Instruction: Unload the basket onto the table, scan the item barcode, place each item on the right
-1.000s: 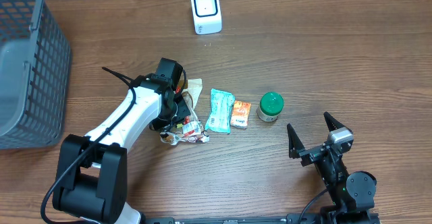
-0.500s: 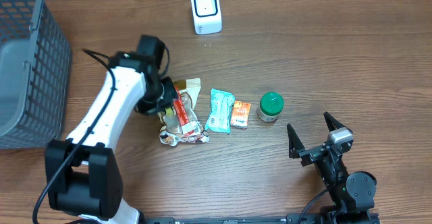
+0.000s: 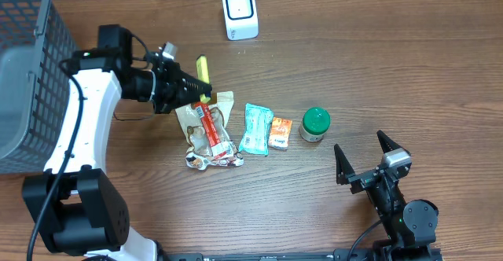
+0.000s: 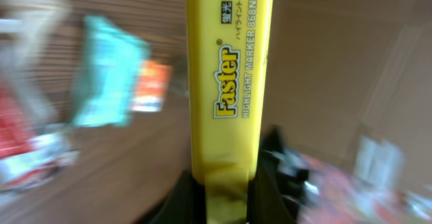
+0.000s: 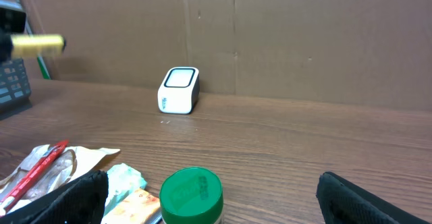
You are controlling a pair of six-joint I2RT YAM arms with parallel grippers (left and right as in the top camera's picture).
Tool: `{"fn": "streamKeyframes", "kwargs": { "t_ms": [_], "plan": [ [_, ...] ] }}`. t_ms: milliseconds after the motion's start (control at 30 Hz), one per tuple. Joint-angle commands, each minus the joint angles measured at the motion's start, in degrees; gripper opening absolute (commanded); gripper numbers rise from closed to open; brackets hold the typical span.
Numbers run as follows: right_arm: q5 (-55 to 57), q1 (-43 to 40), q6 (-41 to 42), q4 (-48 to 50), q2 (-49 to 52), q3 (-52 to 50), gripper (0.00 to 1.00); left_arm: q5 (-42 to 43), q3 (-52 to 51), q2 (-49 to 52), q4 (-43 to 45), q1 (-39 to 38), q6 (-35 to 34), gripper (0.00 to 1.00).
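Note:
My left gripper (image 3: 198, 88) is shut on a yellow highlighter marker (image 3: 203, 69) and holds it in the air above the left end of the row of items. In the left wrist view the marker (image 4: 229, 82) fills the middle, its "Faster" label facing the camera and its lower end pinched between the black jaws (image 4: 226, 200). The white barcode scanner (image 3: 240, 12) stands at the back of the table, apart from the marker. My right gripper (image 3: 365, 155) rests open at the front right, nothing between its fingers.
A grey mesh basket (image 3: 31, 80) stands at the left edge. On the table lie a crumpled snack packet (image 3: 208, 131), a teal packet (image 3: 255, 129), an orange packet (image 3: 280, 132) and a green-lidded jar (image 3: 315, 123), which sits just ahead of the right gripper.
The left arm has risen from the snack pile and swung back to the left, carrying the yellow marker up with it. The right arm has not moved.

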Motion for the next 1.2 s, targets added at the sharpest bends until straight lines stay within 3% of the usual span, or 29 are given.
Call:
{"fn": "streamKeyframes", "kwargs": {
  "t_ms": [0, 67, 300, 500, 633, 900, 1167],
  "plan": [
    [0.6, -0.4, 0.4, 0.3, -0.5, -0.6, 1.0, 23.6, 1.3, 0.0, 1.3, 0.2, 3.5, 0.04],
    [0.6, -0.4, 0.4, 0.3, -0.5, -0.6, 1.0, 27.7, 1.4, 0.0, 2.7, 0.2, 2.2, 0.04],
    [0.6, -0.4, 0.4, 0.3, -0.5, -0.6, 1.0, 27.7, 1.3, 0.0, 4.1, 0.2, 1.1, 0.04],
    [0.6, -0.4, 0.4, 0.3, -0.5, -0.6, 1.0, 26.3, 1.3, 0.0, 5.6, 0.2, 6.9, 0.04],
    [0.6, -0.4, 0.4, 0.3, -0.5, -0.6, 1.0, 13.7, 1.3, 0.0, 5.6, 0.1, 8.2, 0.04],
    [0.6, -0.4, 0.4, 0.3, -0.5, -0.6, 1.0, -21.3, 1.2, 0.0, -2.6, 0.1, 14.1, 0.04],
    [0.6, -0.4, 0.4, 0.3, -0.5, -0.6, 1.0, -33.0, 1.2, 0.0, -9.2, -1.0, 14.2, 0.04]
  ]
}}
